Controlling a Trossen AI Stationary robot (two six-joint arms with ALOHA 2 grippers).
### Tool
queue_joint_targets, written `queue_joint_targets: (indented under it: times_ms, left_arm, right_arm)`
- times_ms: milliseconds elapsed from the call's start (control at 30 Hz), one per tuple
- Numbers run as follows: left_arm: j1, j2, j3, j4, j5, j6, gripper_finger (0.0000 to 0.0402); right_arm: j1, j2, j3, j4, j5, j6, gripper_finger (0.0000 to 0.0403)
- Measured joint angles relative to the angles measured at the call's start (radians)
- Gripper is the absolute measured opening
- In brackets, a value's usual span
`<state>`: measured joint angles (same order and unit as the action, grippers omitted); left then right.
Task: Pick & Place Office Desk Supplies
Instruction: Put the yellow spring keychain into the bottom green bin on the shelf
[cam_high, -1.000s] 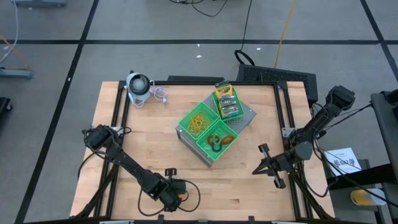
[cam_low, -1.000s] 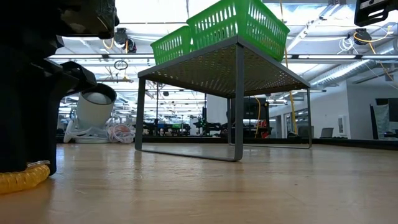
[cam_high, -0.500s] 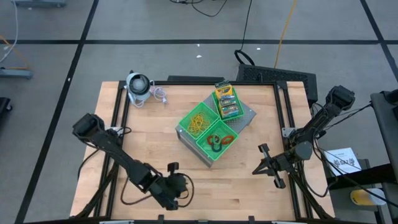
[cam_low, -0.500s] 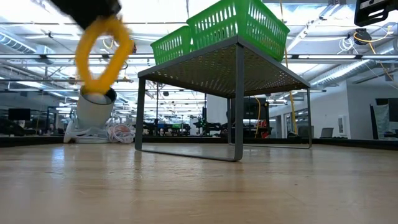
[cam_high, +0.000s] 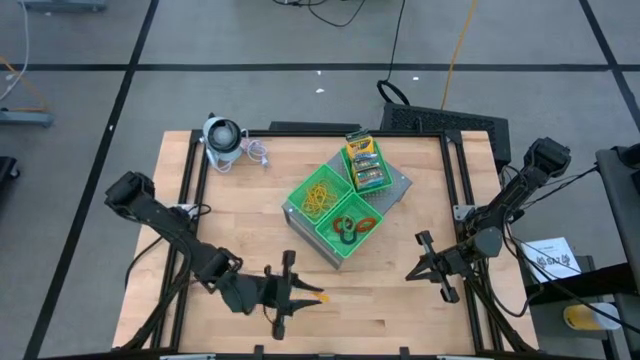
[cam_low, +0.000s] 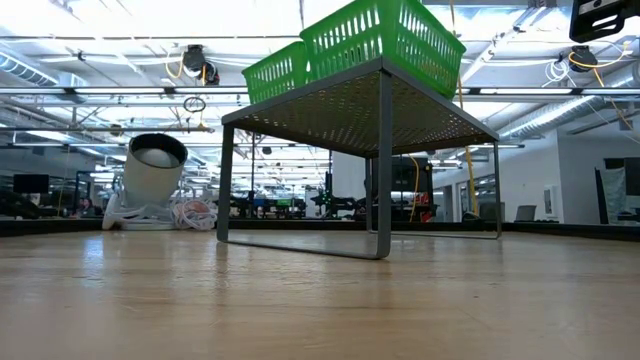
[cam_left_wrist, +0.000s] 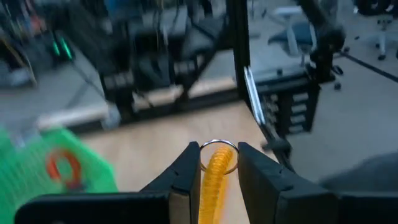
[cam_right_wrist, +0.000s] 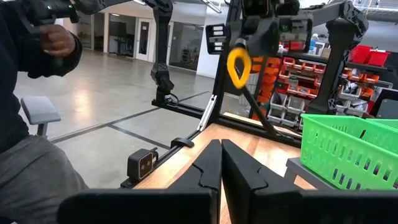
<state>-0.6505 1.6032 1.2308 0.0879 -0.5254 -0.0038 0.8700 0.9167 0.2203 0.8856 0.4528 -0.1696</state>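
Observation:
My left gripper (cam_high: 308, 295) hangs above the table's near edge, pointing toward the right, shut on a yellow coiled ring (cam_left_wrist: 214, 171). From the right wrist view, the ring (cam_right_wrist: 238, 67) shows as a loop under that gripper. Three green trays (cam_high: 345, 205) sit on a grey stand. One holds printed card boxes (cam_high: 364, 163), one yellow rubber bands (cam_high: 320, 197), one small coloured rings (cam_high: 355, 225). My right gripper (cam_high: 410, 273) waits shut at the table's right side, touching nothing. My left gripper pinches the yellow coiled ring between its two fingers (cam_left_wrist: 186, 177). The coil (cam_left_wrist: 213, 180) runs along the gap, and a small metal ring (cam_left_wrist: 219, 152) stands just past the tips. The fingers lie nearly level, pointing toward the table's right. The loop hangs below them, lifted clear of the table.
A grey-white round gadget (cam_high: 222, 140) stands at the far left corner, with a coiled pale cord beside it. The stand's thin legs (cam_low: 383, 170) leave open space beneath it. A seated person (cam_right_wrist: 31, 93) shows beyond the table's edge. Bare wood lies between the stand and the near edge.
My left gripper has risen from the table near the front edge and tipped from pointing down to nearly level, swinging toward the right. The yellow coiled ring came up off the wood with it and has left the low view's top.

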Motion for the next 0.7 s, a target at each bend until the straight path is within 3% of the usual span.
queue_joint_targets:
  times_ms: [167, 300, 433, 700]
  left_arm:
    - [0.047, -0.001, 0.0, 0.191, -0.003, 0.208, 0.0091]
    - [0.1, -0.001, 0.0, 0.263, -0.002, 0.282, 0.0099]
    - [0.171, -0.001, 0.0, 0.28, -0.001, 0.278, 0.0092]
    - [0.317, 0.0, 0.0, 0.195, 0.007, 0.119, 0.0095]
  right_arm:
    - [0.0, 0.0, 0.0, 0.004, 0.0, 0.0, 0.0]
    - [0.0, 0.0, 0.0, 0.007, 0.0, 0.0, 0.0]
    - [0.0, 0.0, 0.0, 0.007, 0.0, 0.0, 0.0]
    - [0.0, 0.0, 0.0, 0.007, 0.0, 0.0, 0.0]
